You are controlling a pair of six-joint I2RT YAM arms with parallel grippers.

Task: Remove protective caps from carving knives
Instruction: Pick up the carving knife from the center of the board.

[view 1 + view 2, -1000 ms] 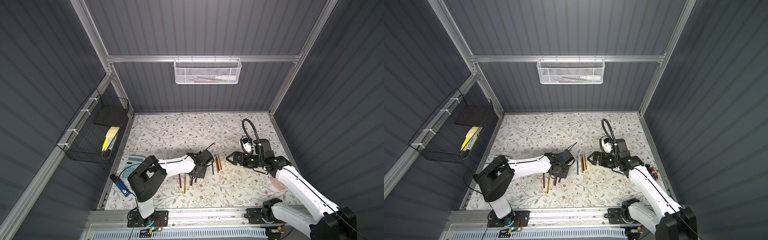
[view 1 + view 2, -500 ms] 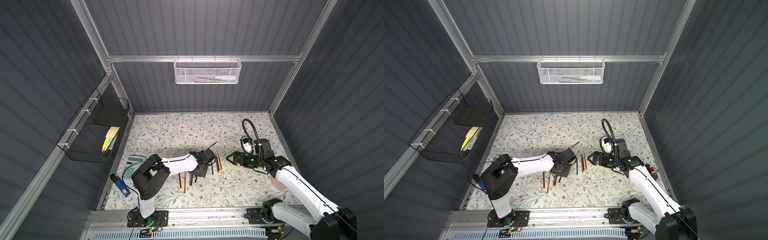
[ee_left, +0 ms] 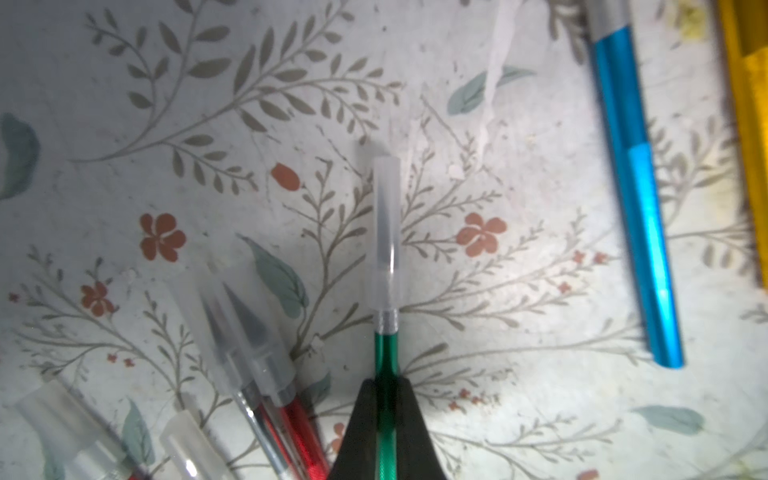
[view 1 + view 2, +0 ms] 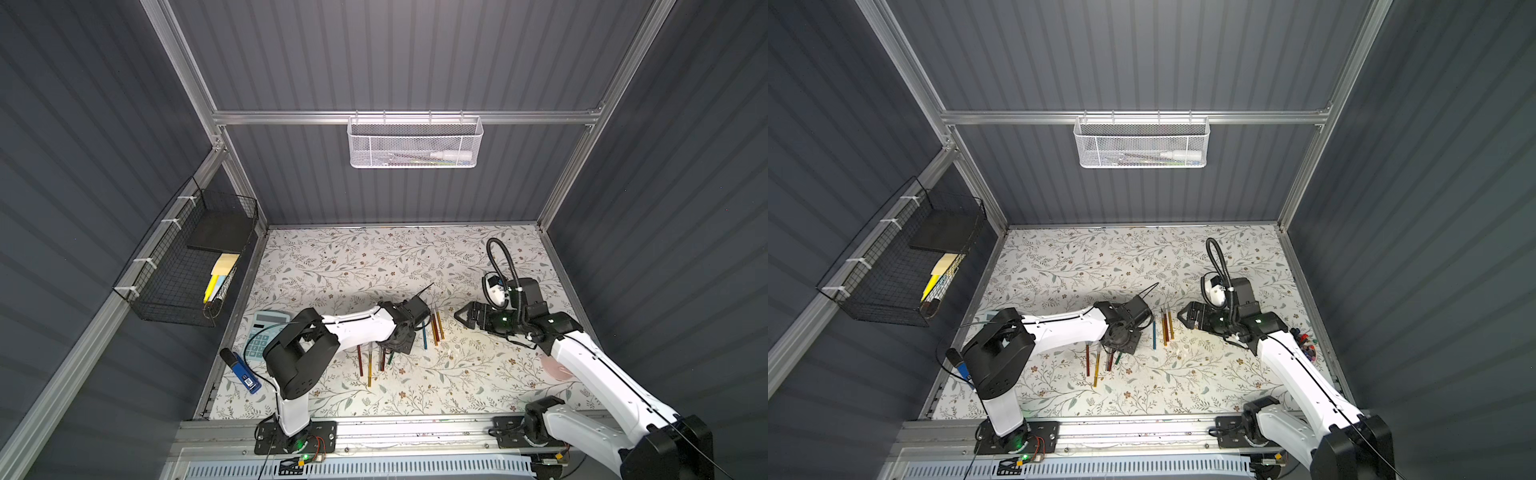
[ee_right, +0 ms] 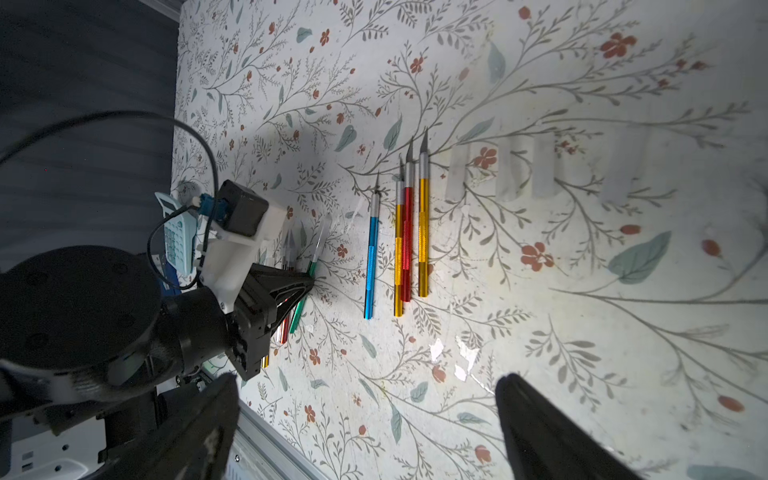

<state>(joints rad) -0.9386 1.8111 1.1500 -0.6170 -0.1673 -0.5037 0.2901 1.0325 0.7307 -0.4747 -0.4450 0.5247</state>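
Left tool (image 3: 385, 388): pressed together on a thin carving knife with a green metallic handle (image 3: 385, 349), pinching it along the shaft behind the collar.
Cap: the clear plastic sleeve (image 3: 386, 232) is on the blade end and juts straight ahead of the left tool, with nothing touching it.
Long axis: in line with the left tool and roughly parallel to the uncapped row. I cannot tell whether it is lifted off the floral-patterned surface (image 4: 374, 266).
Right tool (image 4: 463, 318): spread wide and empty. It sits sideways of that axis, well apart, beyond the blue knife (image 5: 370, 249) and its gold and red neighbours.
Judgement: the right arm is the free one. It should reach over the row, grip the sleeve and pull along the axis.
Risk: capped red knives (image 3: 291, 399) lie just beside.
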